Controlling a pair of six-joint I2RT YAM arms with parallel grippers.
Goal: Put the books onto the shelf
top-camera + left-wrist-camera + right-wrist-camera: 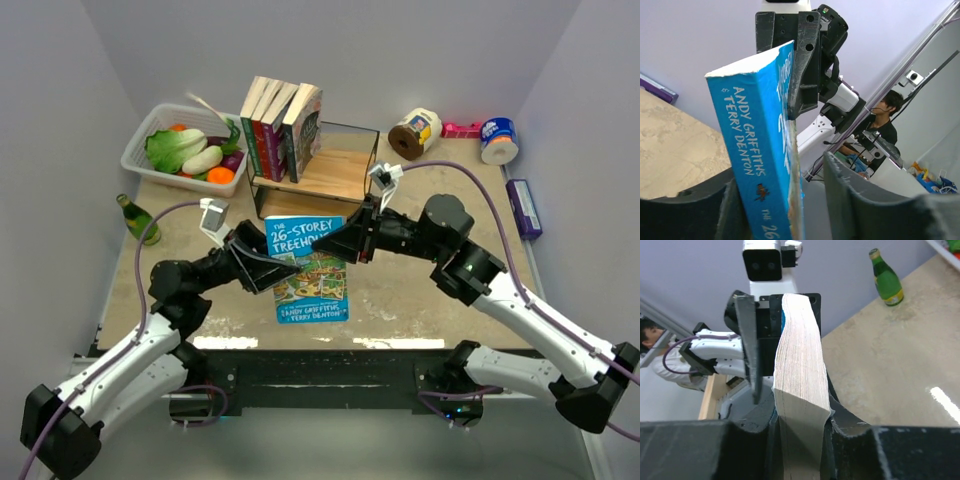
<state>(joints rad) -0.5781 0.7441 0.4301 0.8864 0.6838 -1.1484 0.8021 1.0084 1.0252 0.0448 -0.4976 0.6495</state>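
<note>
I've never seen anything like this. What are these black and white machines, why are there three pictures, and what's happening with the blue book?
These are two robot arms bolted to the near edge of a table. Each ends in a two-finger gripper. The wide picture comes from a camera above and behind them. The other two come from small cameras on the wrists, each looking along its own fingers. At the back stands a small shelf holding four books, beside a white basket of vegetables. A green bottle stands at the left. Between the arms is a blue book. The right gripper pinches its page-edge side. The left gripper is open around the spine side.
</note>
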